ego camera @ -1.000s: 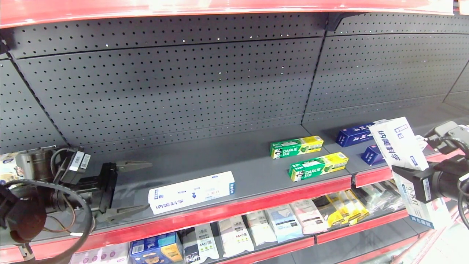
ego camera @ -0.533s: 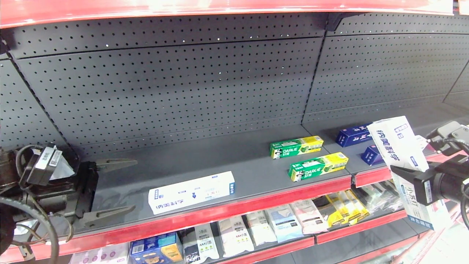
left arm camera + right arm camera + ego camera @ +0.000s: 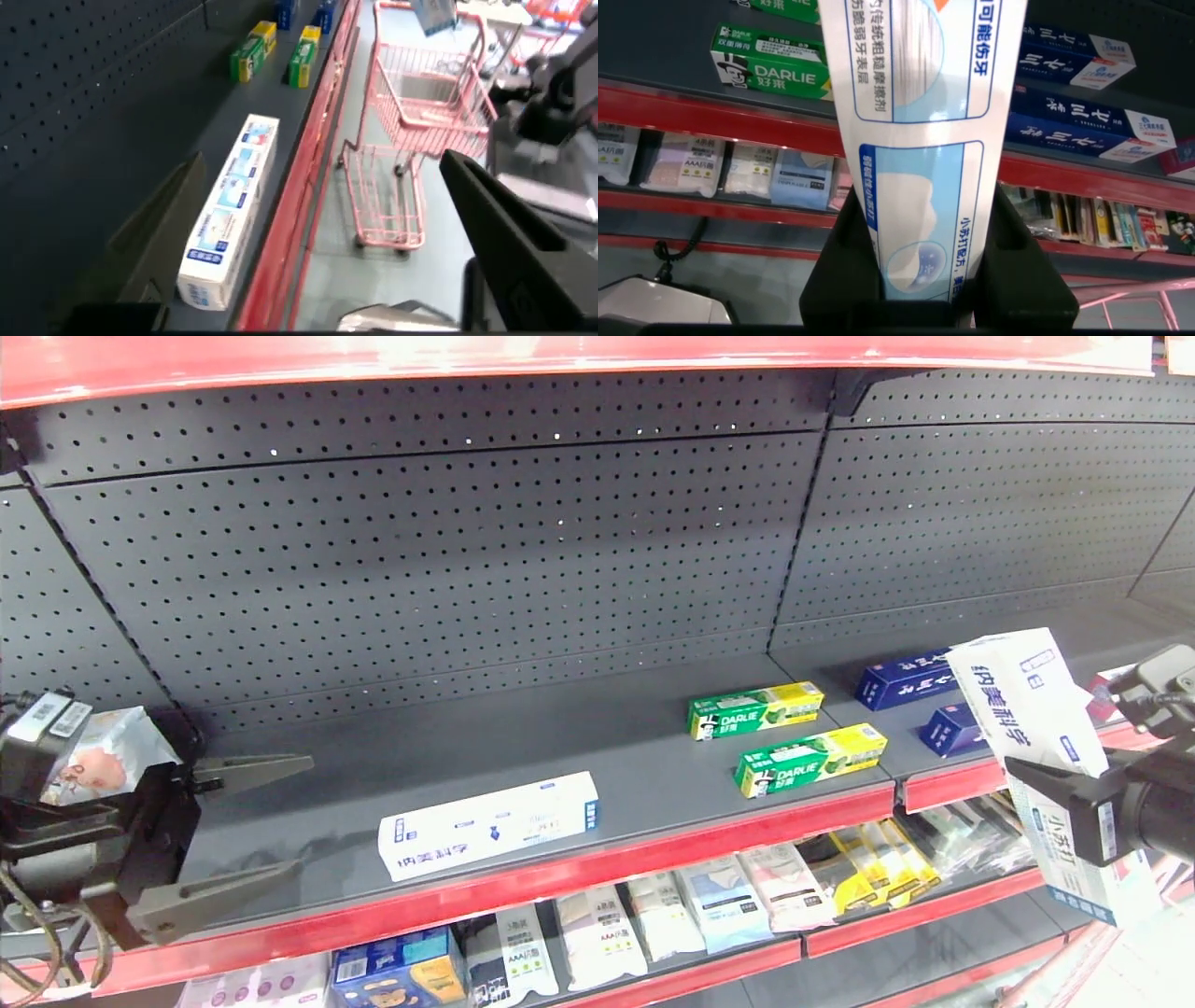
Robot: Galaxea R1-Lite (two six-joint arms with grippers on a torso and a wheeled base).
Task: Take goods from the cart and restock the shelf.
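- In front of the shelf (image 3: 560, 737), off its right section: white-and-blue box (image 3: 1027, 709) held up on end and tilted, top end leaning toward the shelf's left. Its lower end hangs below the level of the shelf's red lip (image 3: 560, 877).
- Right hand (image 3: 1044, 784) is clenched on that box around its middle. The wrist view shows a finger pressed tight on each side of the carton.
- Can't tell from the head view whether the box's top end is over the shelf deck or short of it.
- On the shelf's left section, near the lip: white box (image 3: 487, 826) lying flat, long side roughly along the lip, nothing touching it.
- Left hand (image 3: 303, 814) is at the shelf's left end, released, fingers spread wide with nothing between them. One finger is over the deck, the other out by the lip. The tips point along the shelf toward the flat white box, apart from it.
- Further right on that section: two green boxes (image 3: 756, 709), flat, one behind the other, not touching.
- On the shelf's right section: two blue boxes (image 3: 901, 679), flat.
- Behind the shelf deck: dark pegboard (image 3: 420, 551).
- Under the shelf: lower shelf (image 3: 915, 957) with a row of packets (image 3: 653, 919).
- In the aisle in front of the shelf: pink wire cart (image 3: 420, 121) on the floor.
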